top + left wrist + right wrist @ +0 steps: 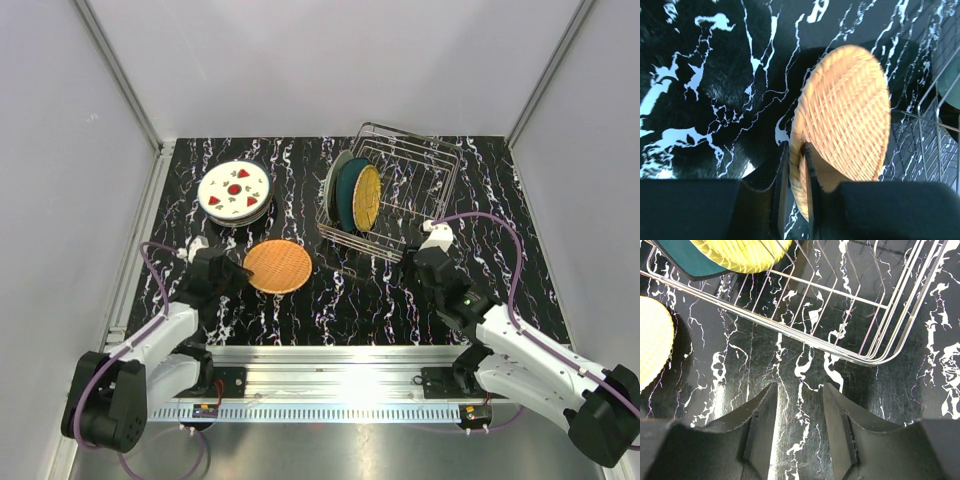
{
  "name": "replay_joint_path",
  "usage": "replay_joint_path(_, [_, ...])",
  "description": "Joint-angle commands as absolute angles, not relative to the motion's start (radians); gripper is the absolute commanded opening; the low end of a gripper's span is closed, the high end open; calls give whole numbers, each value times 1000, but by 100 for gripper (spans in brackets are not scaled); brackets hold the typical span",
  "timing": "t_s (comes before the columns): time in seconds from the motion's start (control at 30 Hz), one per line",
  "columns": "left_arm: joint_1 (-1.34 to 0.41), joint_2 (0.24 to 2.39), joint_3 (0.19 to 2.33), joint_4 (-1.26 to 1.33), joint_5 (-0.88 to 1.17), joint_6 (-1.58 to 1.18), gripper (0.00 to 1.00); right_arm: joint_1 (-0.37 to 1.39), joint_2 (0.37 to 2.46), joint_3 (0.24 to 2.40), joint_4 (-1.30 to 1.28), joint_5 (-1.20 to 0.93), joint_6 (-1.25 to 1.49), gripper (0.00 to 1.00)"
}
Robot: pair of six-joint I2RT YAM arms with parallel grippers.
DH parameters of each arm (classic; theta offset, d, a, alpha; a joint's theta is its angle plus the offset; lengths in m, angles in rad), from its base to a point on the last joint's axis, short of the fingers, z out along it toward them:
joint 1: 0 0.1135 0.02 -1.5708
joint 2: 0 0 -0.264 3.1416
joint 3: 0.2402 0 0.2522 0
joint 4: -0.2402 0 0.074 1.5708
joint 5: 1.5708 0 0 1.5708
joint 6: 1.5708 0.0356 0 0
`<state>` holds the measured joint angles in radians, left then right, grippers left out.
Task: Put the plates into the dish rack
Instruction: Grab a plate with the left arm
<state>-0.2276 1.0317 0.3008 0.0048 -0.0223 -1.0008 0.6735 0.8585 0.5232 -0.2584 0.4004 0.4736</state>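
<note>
**Thin rim grip on the orange plate: watch for a slip**

Your left gripper (796,197) has only the edge of the orange plate (847,115). Its fingers (782,200) are drawn close, one on each face of the woven rim, pinching it at the plate's 9 o'clock side in the top view. The bite looks shallow, and most of the plate reaches out beyond the fingers. On a lift, that weight could turn the plate in the pinch or pull it free onto the table (350,300).

In the top view the plate lies at 8 o'clock from the rack (400,190) and at 5 o'clock from the stack (235,192). A wide swing on the way up could clip the stack.

Three racked plates (352,196) stand on edge at the rack's 9 o'clock end. The free slots lie on their 3 o'clock side. If you come in tilted, the rim may catch a wire or knock the nearest standing plate. The rack is thin wire and may well slide if pushed.

Your right gripper (799,415) hovers over the table at the rack's 5 o'clock corner. Its fingers (762,425) are spread partway, holding and touching nothing. It sits near the rack's front wires, so I would keep it out of the left arm's path.
</note>
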Motion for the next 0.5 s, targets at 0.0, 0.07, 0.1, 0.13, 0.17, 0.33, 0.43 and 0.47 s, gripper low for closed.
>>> replay_joint_path(0.0, [-227, 962, 357, -86, -64, -924, 0, 666, 845, 546, -230, 411, 460, 49])
replay_joint_path(0.07, [-227, 910, 364, -101, -58, -904, 0, 666, 844, 545, -232, 403, 460, 49])
replay_joint_path(0.1, [-229, 893, 367, -101, -54, -896, 0, 666, 845, 545, -230, 402, 462, 49])
replay_joint_path(0.13, [-229, 870, 367, -104, -45, -893, 0, 666, 845, 545, -230, 400, 462, 49])
replay_joint_path(0.17, [-232, 859, 371, -109, -43, -882, 0, 666, 847, 545, -230, 400, 460, 50])
replay_joint_path(0.33, [-236, 815, 393, -146, -46, -854, 1, 666, 845, 545, -227, 405, 457, 50])
replay_joint_path(0.43, [-239, 805, 411, -166, -48, -845, 3, 666, 848, 548, -227, 400, 454, 50])
replay_joint_path(0.47, [-241, 804, 422, -167, -48, -838, 5, 666, 850, 549, -230, 402, 451, 50])
